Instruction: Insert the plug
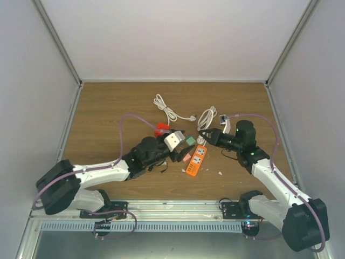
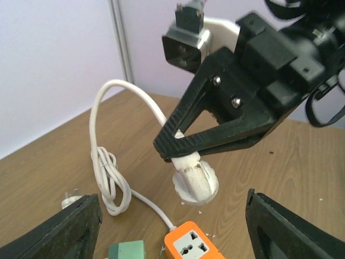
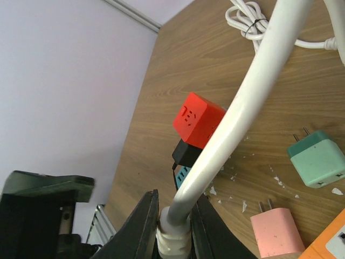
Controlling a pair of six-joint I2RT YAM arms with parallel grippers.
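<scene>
Right hand (image 2: 167,151) is clamping white plug (image 2: 195,181), hovering high near orange power strip (image 2: 188,245); insertion not yet done. Left hand (image 2: 175,229) is gaping, empty, near the strip.

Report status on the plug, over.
Right gripper shut on white plug, near orange power strip, not yet in. Left gripper open, empty. Green adapter and pink adapter beside strip, sockets uncovered.

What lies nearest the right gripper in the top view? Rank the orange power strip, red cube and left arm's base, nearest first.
From the right gripper:
1. Orange power strip, just nearside of it.
2. Red cube, to its left.
3. Left arm's base, at the near edge, far left.
</scene>
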